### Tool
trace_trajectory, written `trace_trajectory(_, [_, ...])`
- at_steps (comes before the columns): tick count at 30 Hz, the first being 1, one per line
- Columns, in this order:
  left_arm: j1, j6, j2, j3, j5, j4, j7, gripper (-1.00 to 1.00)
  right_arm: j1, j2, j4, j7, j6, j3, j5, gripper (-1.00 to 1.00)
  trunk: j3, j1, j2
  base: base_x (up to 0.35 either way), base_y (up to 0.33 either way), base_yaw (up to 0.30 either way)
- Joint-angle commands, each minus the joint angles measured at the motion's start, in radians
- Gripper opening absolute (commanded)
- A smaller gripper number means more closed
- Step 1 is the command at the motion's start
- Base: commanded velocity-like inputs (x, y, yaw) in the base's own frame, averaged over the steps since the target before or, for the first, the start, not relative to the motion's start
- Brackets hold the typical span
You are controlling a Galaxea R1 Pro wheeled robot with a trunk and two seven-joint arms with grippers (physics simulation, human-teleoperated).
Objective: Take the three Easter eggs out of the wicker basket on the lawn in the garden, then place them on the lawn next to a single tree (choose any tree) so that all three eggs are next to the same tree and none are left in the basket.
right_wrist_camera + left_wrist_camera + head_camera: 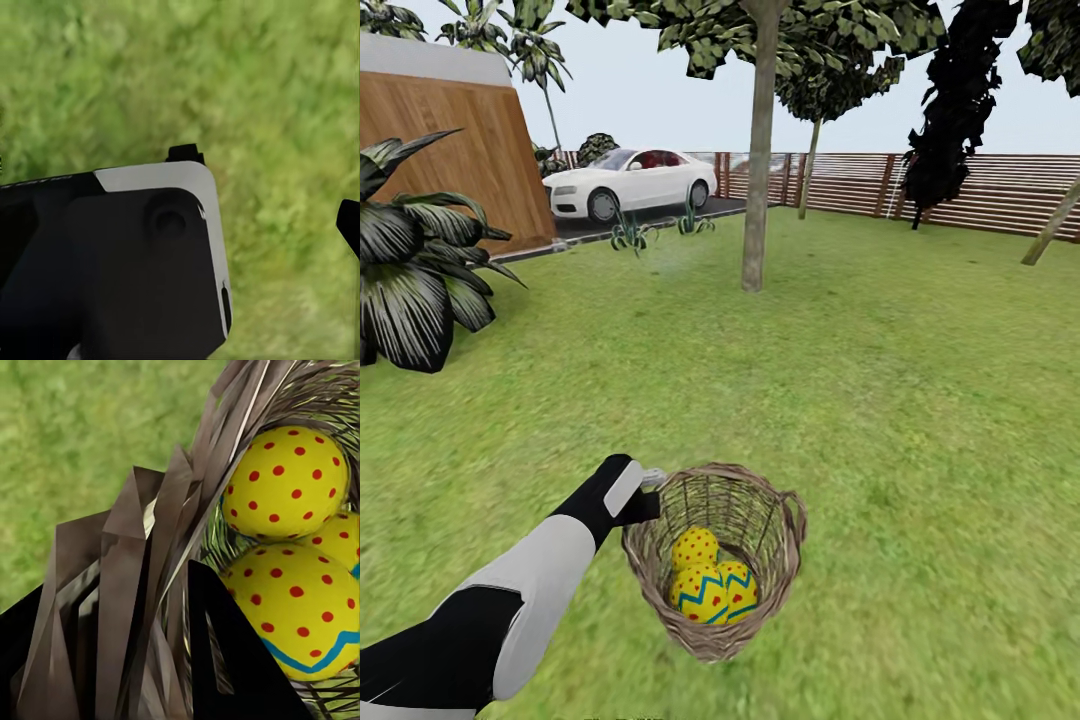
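From the head camera, the wicker basket (712, 560) sits tilted above the lawn (920, 400), its left rim pinched by the left gripper (645, 490). Three Easter eggs (710, 585) lie together in its bottom, yellow with blue zigzags and red dots. Farther back a tree (758, 170) with a straight grey-brown trunk rises from the grass, well apart from the basket. A white car (630, 182) stands on the driveway beyond, a wooden fence (960, 190) runs behind, and a broad-leafed plant (410, 270) grows at the left.

In the left wrist view, the gripper's dark fingers (225, 660) straddle the woven basket wall (150, 585), clamped on it; the eggs (289, 484) are just inside.

In the right wrist view, a black and white part of the robot (135, 262) hangs over grass (262, 75); whether the right gripper's fingers are open or closed I cannot tell.
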Motion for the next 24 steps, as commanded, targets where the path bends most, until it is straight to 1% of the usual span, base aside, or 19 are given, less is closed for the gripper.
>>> trace_trajectory(1, [-0.001, -0.003, 0.0, -0.005, 0.027, -0.001, 0.008, -1.0, -0.002, -0.001, 0.005, 0.003, -0.004, -0.008, 0.012, 1.0, -0.002, 0.001, -0.002, 0.0, 0.0, 0.074])
trace_trajectory(3, [-0.001, -0.003, 0.0, -0.005, 0.027, -0.001, 0.008, -1.0, -0.001, -0.002, 0.007, 0.004, -0.001, -0.007, 0.022, 1.0, -0.002, 0.001, -0.002, 0.0, 0.0, 0.017])
trace_trajectory(4, [-0.001, -0.003, 0.0, -0.004, 0.027, -0.001, 0.008, -1.0, 0.001, -0.002, 0.007, 0.004, 0.0, -0.007, 0.054, 1.0, -0.002, 0.001, -0.002, 0.0, 0.0, 0.003])
trace_trajectory(5, [-0.001, -0.003, 0.0, -0.005, 0.027, -0.001, 0.008, -1.0, 0.005, -0.002, 0.007, 0.003, -0.001, -0.007, 0.096, 1.0, -0.002, 0.001, -0.002, 0.0, 0.0, 0.001])
trace_trajectory(6, [-0.001, -0.004, 0.0, -0.004, 0.027, -0.001, 0.008, -1.0, 0.01, 0.0, 0.007, 0.003, -0.002, -0.007, 0.152, 1.0, -0.002, 0.001, -0.002, 0.0, 0.0, 0.0])
trace_trajectory(7, [-0.001, -0.003, 0.0, -0.005, 0.027, -0.001, 0.008, -1.0, 0.01, 0.001, 0.007, 0.003, -0.004, -0.007, 0.187, 1.0, -0.002, 0.001, -0.002, 0.0, 0.0, 0.0])
trace_trajectory(8, [-0.001, -0.003, 0.0, -0.005, 0.027, -0.001, 0.008, -1.0, 0.011, 0.004, 0.006, 0.003, -0.006, -0.007, 0.198, 1.0, -0.002, 0.001, -0.002, 0.0, 0.0, 0.0])
trace_trajectory(24, [-0.001, -0.005, 0.0, -0.004, 0.027, 0.001, 0.008, -1.0, 0.011, 0.005, 0.003, 0.005, -0.012, -0.007, 0.195, 1.0, 0.02, 0.001, -0.002, 0.0, 0.0, 0.0])
